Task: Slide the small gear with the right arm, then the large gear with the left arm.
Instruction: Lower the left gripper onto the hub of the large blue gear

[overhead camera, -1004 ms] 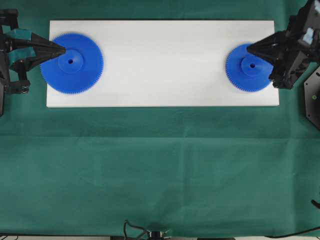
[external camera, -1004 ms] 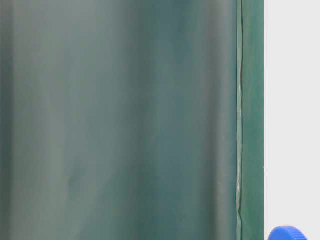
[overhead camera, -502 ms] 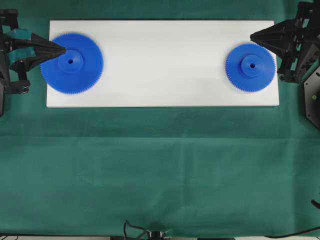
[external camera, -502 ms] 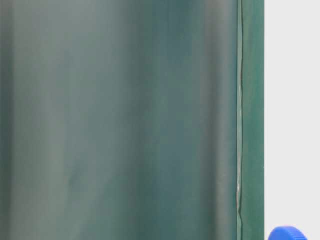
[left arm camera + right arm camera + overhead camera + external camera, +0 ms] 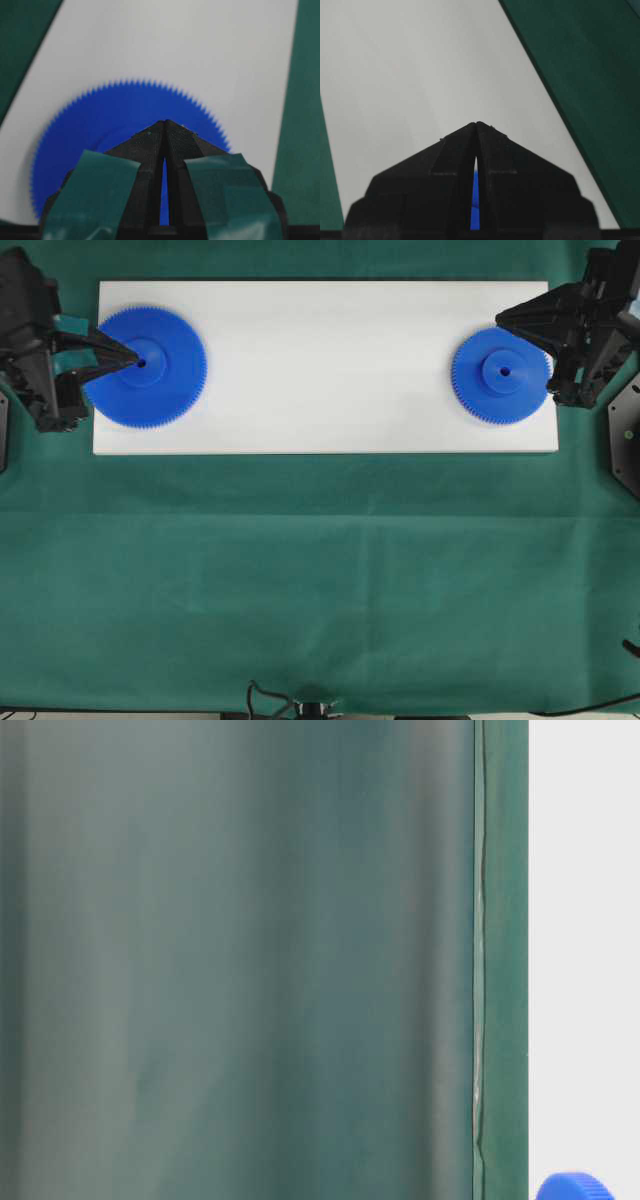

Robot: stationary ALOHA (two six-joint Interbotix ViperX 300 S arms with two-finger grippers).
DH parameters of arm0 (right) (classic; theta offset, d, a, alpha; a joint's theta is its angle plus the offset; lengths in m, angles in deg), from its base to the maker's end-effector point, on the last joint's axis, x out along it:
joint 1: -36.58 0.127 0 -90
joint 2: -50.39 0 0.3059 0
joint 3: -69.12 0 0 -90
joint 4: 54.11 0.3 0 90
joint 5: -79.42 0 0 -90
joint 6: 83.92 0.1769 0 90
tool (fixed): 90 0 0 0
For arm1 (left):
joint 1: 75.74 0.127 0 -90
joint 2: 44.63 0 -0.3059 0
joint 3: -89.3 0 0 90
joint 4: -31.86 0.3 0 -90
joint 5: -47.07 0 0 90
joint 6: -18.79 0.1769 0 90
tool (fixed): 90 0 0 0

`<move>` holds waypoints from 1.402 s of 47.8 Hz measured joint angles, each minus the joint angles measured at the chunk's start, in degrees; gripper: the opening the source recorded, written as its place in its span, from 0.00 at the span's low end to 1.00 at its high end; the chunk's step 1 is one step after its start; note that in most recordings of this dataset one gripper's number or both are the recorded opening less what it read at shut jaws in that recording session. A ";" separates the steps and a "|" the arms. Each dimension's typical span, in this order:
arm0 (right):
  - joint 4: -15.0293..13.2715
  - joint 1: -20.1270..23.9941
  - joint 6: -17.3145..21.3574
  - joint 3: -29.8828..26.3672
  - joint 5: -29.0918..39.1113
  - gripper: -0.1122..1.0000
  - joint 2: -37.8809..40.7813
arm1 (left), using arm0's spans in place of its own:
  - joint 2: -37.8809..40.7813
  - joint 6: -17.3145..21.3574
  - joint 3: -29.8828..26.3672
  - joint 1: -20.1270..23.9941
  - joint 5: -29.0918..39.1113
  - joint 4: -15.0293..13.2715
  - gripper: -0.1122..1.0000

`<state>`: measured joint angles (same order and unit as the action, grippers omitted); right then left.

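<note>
Overhead view gives you two blue gears, each lying flat on the white board with its hub and centre hole facing straight up; being round, neither has a long axis. One large gear sits at the board's left end and one small gear at its right end, well apart.

Your left arm reaches in level from the left, and the left gripper comes to a point over the large gear's hub, right beside the centre hole. On the left wrist view its teal-patched fingers are pressed together at the tip, pinching nothing, with the large gear's toothed rim fanning out ahead of and to both sides of them.

Your right arm comes in from the right. The right gripper points left, its tip just beyond the small gear's upper rim, apart from the hub. Its black fingers are likewise closed to a point, a sliver of blue showing under them.

One green cloth covers the table.
</note>
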<state>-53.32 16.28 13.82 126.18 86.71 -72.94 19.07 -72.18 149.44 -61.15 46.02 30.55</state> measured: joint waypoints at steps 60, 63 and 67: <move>0.00 0.00 0.18 0.00 0.00 0.57 0.35 | 15.21 0.09 2.11 4.13 -9.32 -0.09 0.10; 0.00 0.00 0.18 0.00 0.00 0.57 0.35 | 15.38 0.09 2.11 4.13 -9.58 -0.09 0.10; 0.00 0.00 0.18 0.00 0.00 0.57 0.35 | 15.56 0.09 2.11 4.13 -9.76 -0.09 0.10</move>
<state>-53.32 16.28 13.99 126.18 86.71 -72.59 34.63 -72.09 151.55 -57.02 36.26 30.46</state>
